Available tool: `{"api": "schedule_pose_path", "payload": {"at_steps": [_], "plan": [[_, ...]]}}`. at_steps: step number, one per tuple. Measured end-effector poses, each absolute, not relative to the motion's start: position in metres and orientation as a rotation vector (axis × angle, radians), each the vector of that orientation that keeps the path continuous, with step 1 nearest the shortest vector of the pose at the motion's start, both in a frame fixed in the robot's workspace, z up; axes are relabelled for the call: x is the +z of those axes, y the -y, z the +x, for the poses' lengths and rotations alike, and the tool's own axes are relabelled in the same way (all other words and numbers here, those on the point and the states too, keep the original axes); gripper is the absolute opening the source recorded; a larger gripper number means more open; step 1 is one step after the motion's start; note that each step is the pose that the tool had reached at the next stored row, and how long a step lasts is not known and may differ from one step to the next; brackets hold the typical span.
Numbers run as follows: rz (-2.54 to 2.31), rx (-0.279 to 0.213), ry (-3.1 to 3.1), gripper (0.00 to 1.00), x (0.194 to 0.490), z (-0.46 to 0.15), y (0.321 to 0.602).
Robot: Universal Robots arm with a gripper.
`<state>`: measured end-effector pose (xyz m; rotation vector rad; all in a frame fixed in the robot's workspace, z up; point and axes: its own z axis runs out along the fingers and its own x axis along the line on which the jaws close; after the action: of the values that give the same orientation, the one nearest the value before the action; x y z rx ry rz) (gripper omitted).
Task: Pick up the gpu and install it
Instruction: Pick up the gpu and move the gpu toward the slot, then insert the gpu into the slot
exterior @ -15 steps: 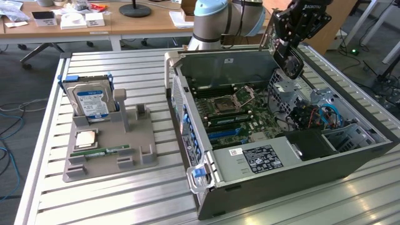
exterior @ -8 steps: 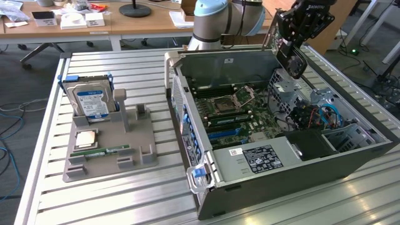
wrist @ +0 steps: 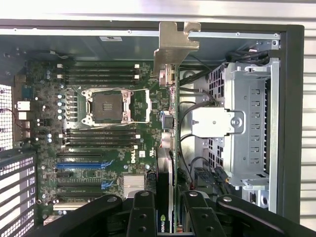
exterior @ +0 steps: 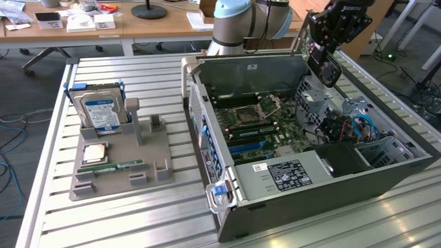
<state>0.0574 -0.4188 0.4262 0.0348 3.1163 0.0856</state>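
While the gpu (exterior: 325, 70) hangs over the open computer case (exterior: 310, 206), the pickup half of the job looks done and the fitting half does not. The card is clamped between the gripper (exterior: 321, 50) fingers and is in no slot. It sits off the table and well away from the grey holder (exterior: 158, 155), where the hard drive (exterior: 102, 111) and the memory stick (exterior: 110, 168) stand in their places.

From the wrist view the gpu (wrist: 170, 148) appears edge-on, running out from between the black fingers (wrist: 143, 212), with its pale metal bracket (wrist: 175, 44) at the far end from the grip. Below it lies the motherboard (wrist: 98, 148), whose blue expansion slots (wrist: 81, 164) look unoccupied (as far as can be told).

In the exterior view the arm (exterior: 248, 20) reaches in from the far side of the table (exterior: 138, 222). Its wrist is raised over the case's drive-cage side, towards the exterior view's right. The gripper points downward and the card hangs beneath it with its length roughly level, touching nothing inside.
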Motion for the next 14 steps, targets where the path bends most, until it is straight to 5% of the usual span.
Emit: {"api": "schedule_pose_path", "payload": {"at_steps": [14], "plan": [[0.025, 0.086, -3.117, 0.26, 0.4263, 0.0574, 0.4188]]}}
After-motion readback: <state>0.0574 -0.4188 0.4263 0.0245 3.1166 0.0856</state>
